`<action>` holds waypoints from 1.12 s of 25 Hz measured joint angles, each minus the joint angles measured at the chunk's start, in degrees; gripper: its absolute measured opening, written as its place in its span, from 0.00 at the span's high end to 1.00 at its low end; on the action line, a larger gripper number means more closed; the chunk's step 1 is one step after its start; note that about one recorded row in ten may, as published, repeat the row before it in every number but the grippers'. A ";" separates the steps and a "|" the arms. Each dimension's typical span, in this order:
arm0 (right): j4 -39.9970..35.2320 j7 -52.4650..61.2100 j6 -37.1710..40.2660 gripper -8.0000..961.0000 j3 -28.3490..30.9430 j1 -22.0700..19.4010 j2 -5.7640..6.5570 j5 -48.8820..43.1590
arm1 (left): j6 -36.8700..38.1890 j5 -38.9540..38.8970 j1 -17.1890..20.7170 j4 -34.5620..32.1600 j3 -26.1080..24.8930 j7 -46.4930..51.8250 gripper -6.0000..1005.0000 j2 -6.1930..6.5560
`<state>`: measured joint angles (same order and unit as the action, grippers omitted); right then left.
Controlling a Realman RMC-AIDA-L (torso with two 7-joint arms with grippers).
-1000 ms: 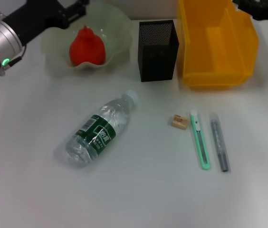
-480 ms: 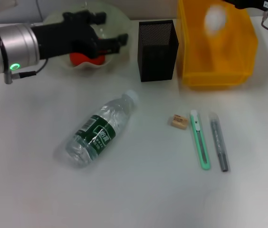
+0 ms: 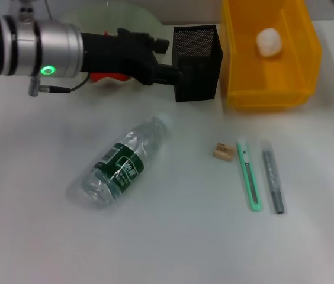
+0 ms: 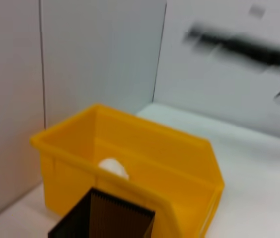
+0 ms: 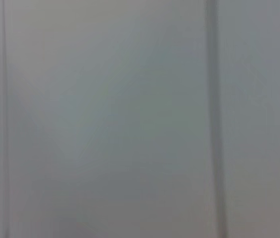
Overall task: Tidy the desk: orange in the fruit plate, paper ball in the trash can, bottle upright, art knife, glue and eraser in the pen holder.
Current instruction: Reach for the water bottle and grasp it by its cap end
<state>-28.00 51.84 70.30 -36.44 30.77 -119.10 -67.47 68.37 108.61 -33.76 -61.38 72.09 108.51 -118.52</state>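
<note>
One tool, your left, reaches across the far left of the counter with fingers spread and empty, over the fruit plate and orange, beside the pen holder. Nearer lie the bottle, eraser, art knife and glue. Far right, the paper ball sits inside the trash can; your right tool shows only as a blur in the left wrist view.

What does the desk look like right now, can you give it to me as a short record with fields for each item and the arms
paper ball: inside the yellow trash can
orange: mostly hidden behind the left arm, by the fruit plate
bottle: lying on its side on the desk
eraser: on the desk, beside the art knife
glue: on the desk, on the art knife's other side
pen holder: upright, nothing seen inside
left gripper: reaching across beside the pen holder
right gripper: in view, blurred, in the left wrist view
</note>
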 joint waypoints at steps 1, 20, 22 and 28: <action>1.23 -2.60 2.16 0.26 0.03 -1.02 0.01 3.67 | -0.37 4.52 -2.54 0.47 0.61 5.14 0.21 -0.20; 7.08 -8.67 8.39 0.26 3.51 -6.39 0.05 13.48 | -2.96 30.14 -9.81 -0.87 20.18 39.04 0.21 -0.67; 6.98 -8.60 8.48 0.26 3.28 -6.40 0.03 13.42 | -6.13 30.48 -9.74 0.54 21.20 41.15 0.22 -0.66; 6.70 -8.58 8.65 0.26 3.06 -6.42 0.00 13.31 | -10.91 31.48 -9.58 1.91 24.41 43.91 0.22 -0.66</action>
<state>-21.30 43.27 78.95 -33.38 24.34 -119.09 -54.16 57.46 140.09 -43.35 -59.46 96.50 152.43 -119.18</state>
